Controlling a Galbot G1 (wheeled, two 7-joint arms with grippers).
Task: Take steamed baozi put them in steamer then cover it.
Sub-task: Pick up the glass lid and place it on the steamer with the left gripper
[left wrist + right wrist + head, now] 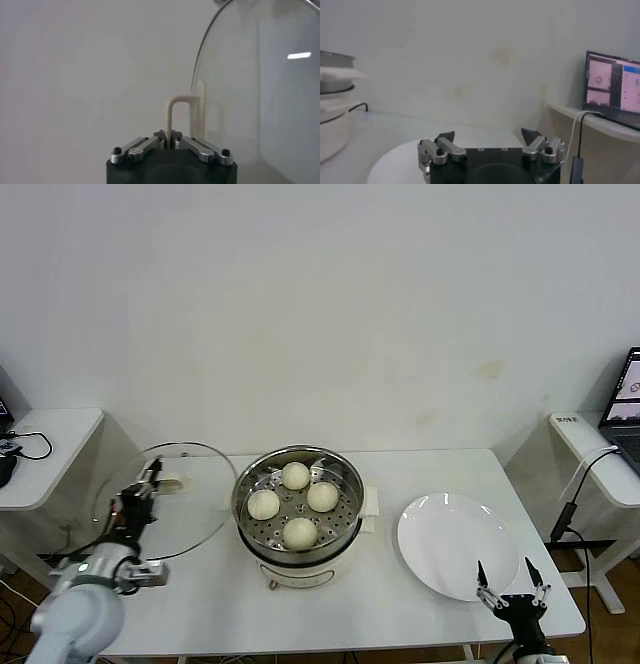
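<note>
**All four buns loaded, lid held up and ready to go on**

Starting at the left: the left gripper is clenched on the cream bar handle of the cover. In the left wrist view the fingers are pinched tight around the handle's thin loop. The glass lid is held lifted and tilted just beside the steamer, on its left. It's probably gripped by the handle because that's the only graspable part on a slick glass disc, and it's kept off to the side so the rim doesn't clip the pot before it's lined up.

In the middle, the steamed baozi are already sitting on the perforated tray inside the steamer, all four counted, spaced apart in a rough ring. So the loading part looks done and only the covering is left, going by this.

Over to the right, a white plate is lying bare on the table, near the steamer. The right gripper is parked low at the plate's near edge, jaws spread wide and nothing grasped.

Nothing much is seen standing between lid and pot. A side desk with cables is noted far left, and a laptop far right, both well apart from the work.
</note>
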